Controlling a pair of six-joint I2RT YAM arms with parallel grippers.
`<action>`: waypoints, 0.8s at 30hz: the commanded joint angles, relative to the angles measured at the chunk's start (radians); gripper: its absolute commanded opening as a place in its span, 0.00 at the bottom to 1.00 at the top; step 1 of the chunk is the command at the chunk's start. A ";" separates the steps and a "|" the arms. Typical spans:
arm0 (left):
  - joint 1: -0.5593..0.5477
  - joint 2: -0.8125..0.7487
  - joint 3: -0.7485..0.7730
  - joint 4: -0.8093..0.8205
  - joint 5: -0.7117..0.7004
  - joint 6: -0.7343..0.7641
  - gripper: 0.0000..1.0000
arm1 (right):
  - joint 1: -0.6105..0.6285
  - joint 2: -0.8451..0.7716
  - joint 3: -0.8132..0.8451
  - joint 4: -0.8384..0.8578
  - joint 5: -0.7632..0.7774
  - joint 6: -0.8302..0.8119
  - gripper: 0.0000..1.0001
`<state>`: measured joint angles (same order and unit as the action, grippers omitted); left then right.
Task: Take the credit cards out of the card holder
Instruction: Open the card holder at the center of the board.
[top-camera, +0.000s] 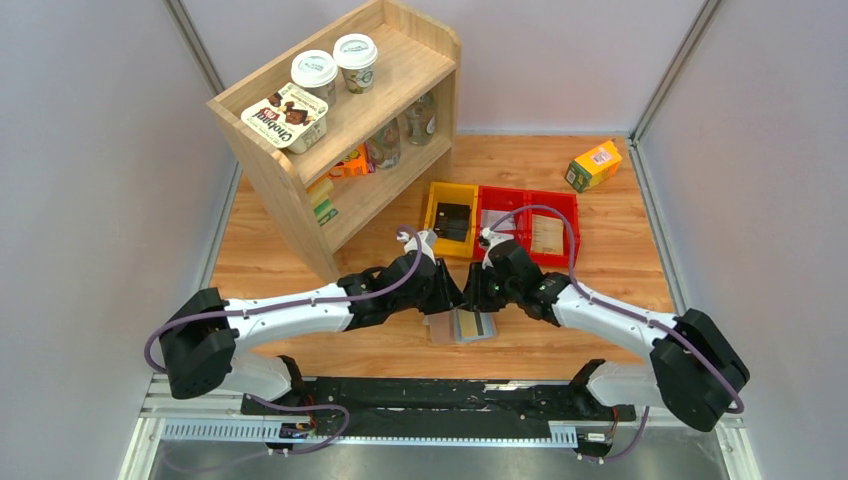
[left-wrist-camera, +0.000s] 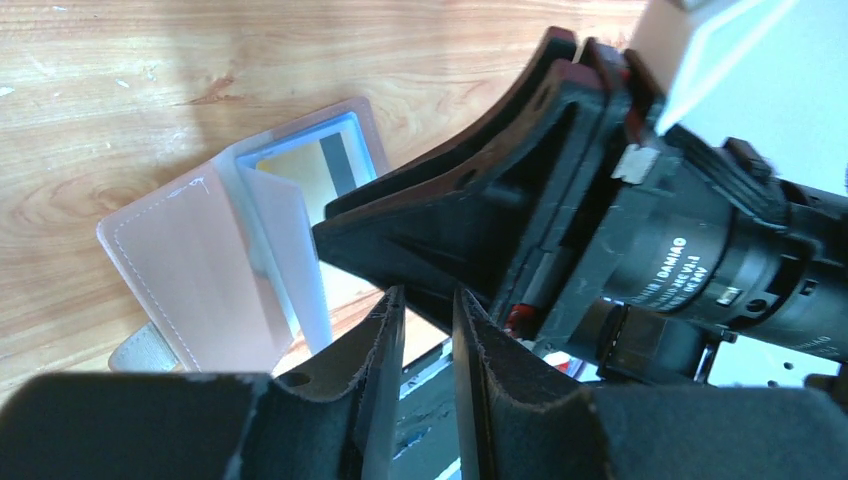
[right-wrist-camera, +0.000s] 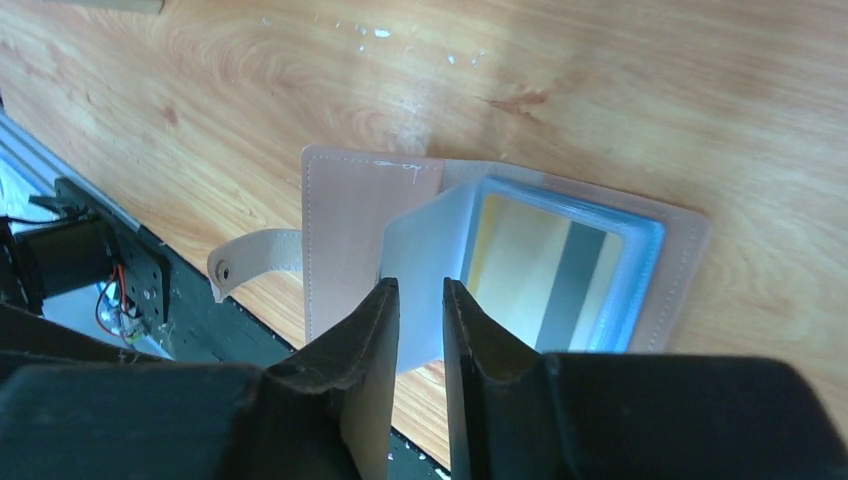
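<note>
The card holder (right-wrist-camera: 345, 230) flap (right-wrist-camera: 425, 250) was raised at the right gripper (right-wrist-camera: 420, 290), jaws near-shut, hold unclear, baring 1 credit card (right-wrist-camera: 545, 280) at 3 o'clock. The left gripper (left-wrist-camera: 428, 300) was kept slit-open, empty.

You have a light wooden tabletop (top-camera: 250, 262) walled in by plain pale-grey panels (top-camera: 90, 150) at nine, twelve and three o'clock. A wooden shelf unit (top-camera: 287, 200) stands at eleven o'clock. Light is even and soft, shadows faint.
</note>
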<state>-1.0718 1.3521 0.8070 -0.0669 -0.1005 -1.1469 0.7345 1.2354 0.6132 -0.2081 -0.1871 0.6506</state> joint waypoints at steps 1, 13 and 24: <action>0.001 -0.027 0.008 0.021 0.009 -0.020 0.31 | 0.003 0.062 -0.013 0.159 -0.132 0.004 0.23; 0.001 -0.087 -0.135 0.021 -0.067 -0.094 0.28 | 0.016 0.358 0.040 0.230 -0.141 0.095 0.02; 0.012 0.031 -0.158 0.010 -0.125 -0.125 0.18 | 0.016 0.300 0.003 0.222 -0.060 0.126 0.00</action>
<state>-1.0695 1.3491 0.6590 -0.0658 -0.1848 -1.2411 0.7483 1.5826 0.6365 0.0399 -0.3649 0.7742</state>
